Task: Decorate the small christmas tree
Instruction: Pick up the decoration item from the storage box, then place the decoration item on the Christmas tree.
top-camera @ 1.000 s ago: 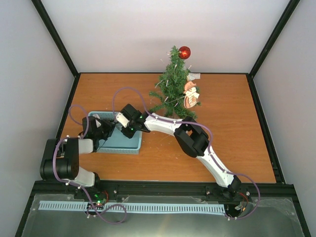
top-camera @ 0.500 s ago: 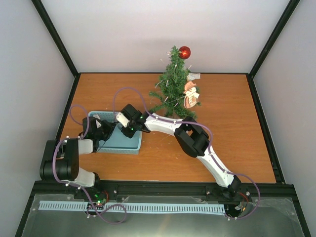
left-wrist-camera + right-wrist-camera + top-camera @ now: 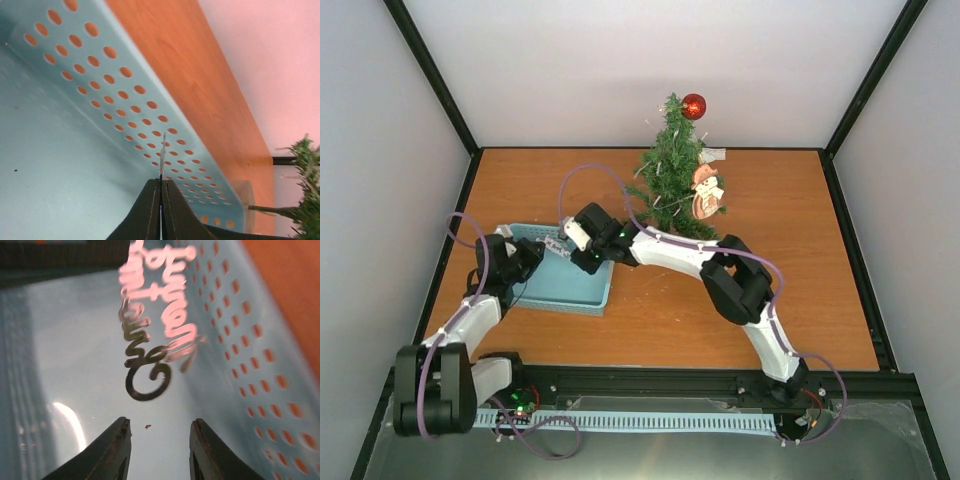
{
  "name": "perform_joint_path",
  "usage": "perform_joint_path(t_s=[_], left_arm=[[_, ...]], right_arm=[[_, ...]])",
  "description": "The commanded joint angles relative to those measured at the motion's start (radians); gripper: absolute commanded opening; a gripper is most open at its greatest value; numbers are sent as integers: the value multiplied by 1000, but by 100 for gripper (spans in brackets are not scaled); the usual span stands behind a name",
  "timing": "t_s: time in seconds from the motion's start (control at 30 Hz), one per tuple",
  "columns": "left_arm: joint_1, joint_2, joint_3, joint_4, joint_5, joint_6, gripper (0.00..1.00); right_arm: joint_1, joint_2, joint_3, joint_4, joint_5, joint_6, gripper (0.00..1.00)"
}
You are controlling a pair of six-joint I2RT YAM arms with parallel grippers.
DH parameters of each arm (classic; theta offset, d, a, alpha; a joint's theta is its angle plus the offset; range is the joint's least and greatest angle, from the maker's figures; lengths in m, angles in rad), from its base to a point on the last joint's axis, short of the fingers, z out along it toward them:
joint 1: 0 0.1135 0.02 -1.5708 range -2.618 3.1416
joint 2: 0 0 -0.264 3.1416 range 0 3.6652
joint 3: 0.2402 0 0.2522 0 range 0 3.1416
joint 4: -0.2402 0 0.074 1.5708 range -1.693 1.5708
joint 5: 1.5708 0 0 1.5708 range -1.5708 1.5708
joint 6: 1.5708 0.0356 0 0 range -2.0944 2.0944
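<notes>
Standing at the far side of the table (image 3: 800,300), a little right of centre and close to the back wall, the small christmas tree (image 3: 670,175) is a slim, dark green fir. Its bristly needle branches spread wide low down and narrow to a pointed top. A shiny red ball (image 3: 694,105) hangs just right of the tip. An orange-and-white figure ornament (image 3: 707,192) sits on the tree's right side about halfway down, with a small white tag (image 3: 714,155) above it. Pale specks dot the branches. In the left wrist view, a thin trunk rises from a round pale base (image 3: 244,199) that rests on the wood beyond the tray wall.

The blue perforated tray (image 3: 582,295) lies on the near left part of the table, to the left of the tree. Both grippers meet over it. The left gripper (image 3: 161,182) is clenched, its fingertips pinching the edge of a thin silver script ornament (image 3: 155,330) that stands up from them. The right gripper (image 3: 160,424) is released, fingers apart, and the ornament's looped end hangs just beyond them, not between them.
</notes>
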Motion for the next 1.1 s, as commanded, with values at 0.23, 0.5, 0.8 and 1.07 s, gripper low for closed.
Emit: perform_joint_path(t_s=[0.23,0.5,0.8,1.07], left_arm=[[-5,-265,106,-221,0,169,1],[-5,-296,288,-288,241,326,1],[-5,-346,245,71,690,358,1],[-30,-278,258,196,915,138,1]], right_arm=[[-7,-296,-104,54,-51,25,43],[-5,-580,-317,145,35,-229,54],[-5,-902,-587,225,-31,-625,65],[-5,-1153,-821,374,-66,-1151,61]])
